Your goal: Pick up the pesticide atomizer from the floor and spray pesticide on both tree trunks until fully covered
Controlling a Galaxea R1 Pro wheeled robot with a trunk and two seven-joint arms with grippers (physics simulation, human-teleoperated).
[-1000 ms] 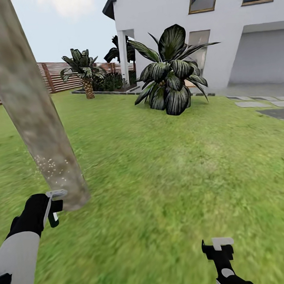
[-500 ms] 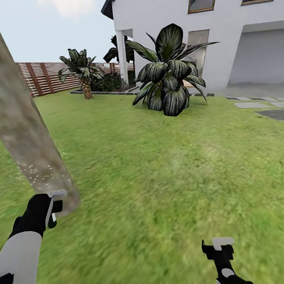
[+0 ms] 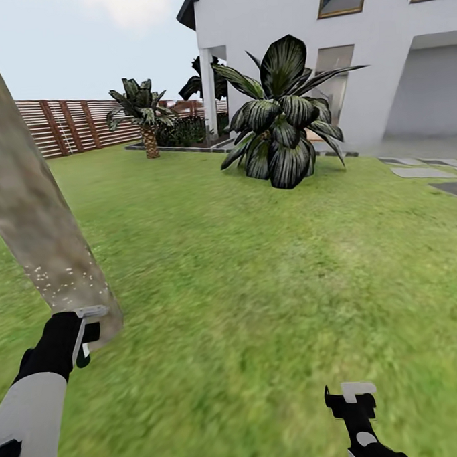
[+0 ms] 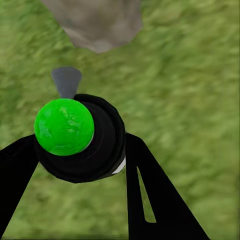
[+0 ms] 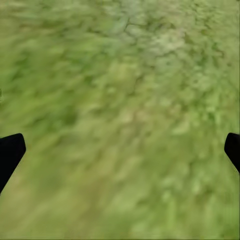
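Since a second ago your view has swung, and your left pincer point(image 3: 83, 336) pinching the pesticide atomizer point(image 4: 75, 137) has speckled only the near tree trunk's point(image 3: 34, 218) base, your right pincer point(image 3: 351, 399) spread idle.

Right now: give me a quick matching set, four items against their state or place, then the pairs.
1. left gripper
2. right gripper
3. tree trunk
4. white specks

a. open over grass
b. low on the trunk
c. leans across the head view's left
d. shut on the atomizer

Pairs: 1-d, 2-a, 3-c, 4-b
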